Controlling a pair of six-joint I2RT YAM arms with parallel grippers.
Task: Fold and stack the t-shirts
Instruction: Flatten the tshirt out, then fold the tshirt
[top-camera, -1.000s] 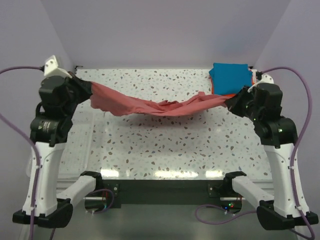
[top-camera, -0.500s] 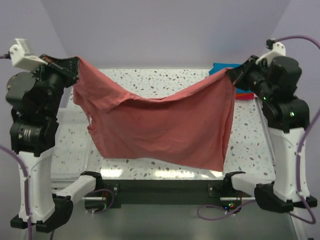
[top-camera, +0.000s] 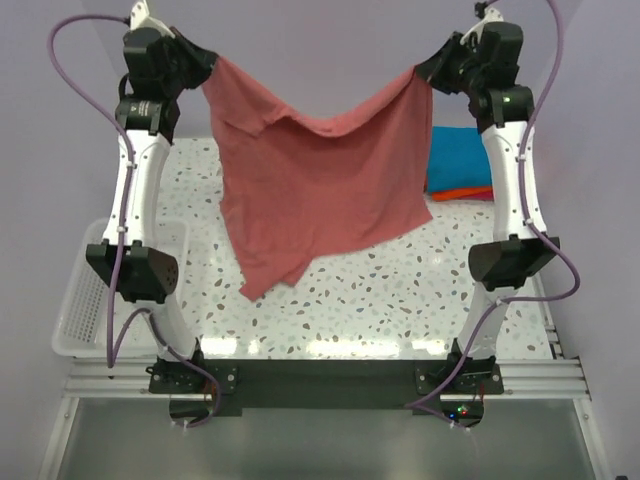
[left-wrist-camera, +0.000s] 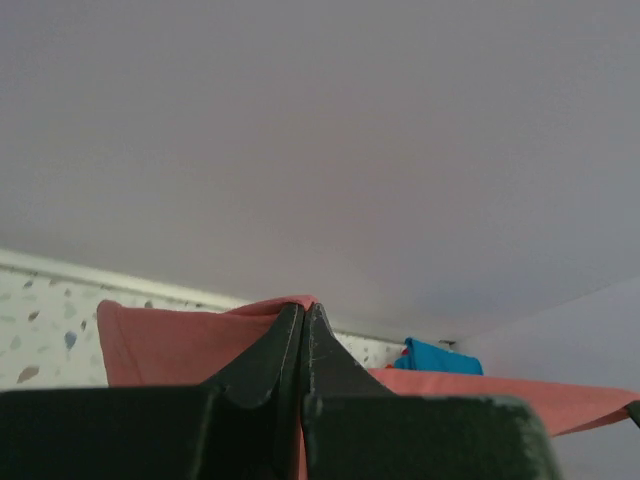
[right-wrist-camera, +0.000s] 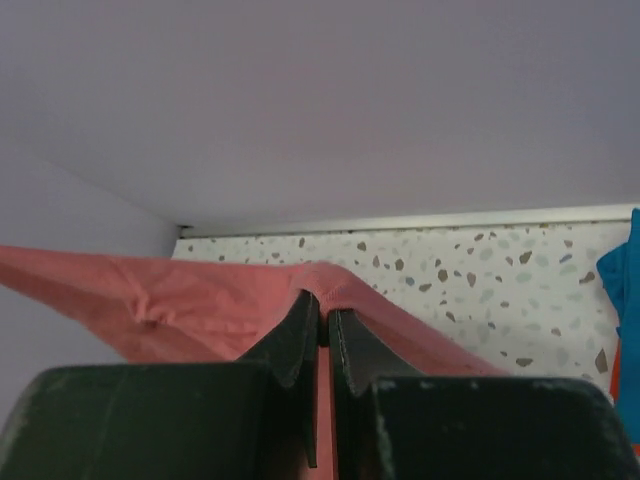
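Top external: limp creased dusty-red t-shirt (top-camera: 320, 190) sags between left jaws, right jaws, both clamped on apparently hemmed corners.

right end effector (right-wrist-camera: 322, 318) pinching dusty-red t-shirt (right-wrist-camera: 200, 305), speckled table (right-wrist-camera: 470, 275)

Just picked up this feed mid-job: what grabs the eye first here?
A large dusty-red t-shirt hangs spread above the table, its top corners pinched in the shut jaws of the left gripper and right gripper. At the table's far right lies a folded teal-blue shirt on an orange one.
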